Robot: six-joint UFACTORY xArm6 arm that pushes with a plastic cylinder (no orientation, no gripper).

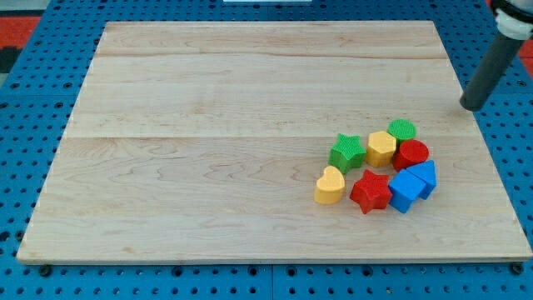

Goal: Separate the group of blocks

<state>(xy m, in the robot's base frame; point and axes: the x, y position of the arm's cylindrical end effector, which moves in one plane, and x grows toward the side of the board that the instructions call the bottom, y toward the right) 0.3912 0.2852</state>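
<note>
A tight group of blocks lies on the wooden board [208, 125] at the view's lower right. It holds a green star [346, 152], a yellow hexagon [381, 148], a green round block [402, 130], a red round block [410, 155], a yellow heart [330, 186], a red star [371, 192] and two blue blocks [405, 191] [423, 177]. My tip [471, 105] is at the view's right edge of the board, above and to the right of the group, apart from every block.
The board rests on a blue pegboard table [33, 125] with a grid of holes. A red area [17, 33] shows at the view's top left.
</note>
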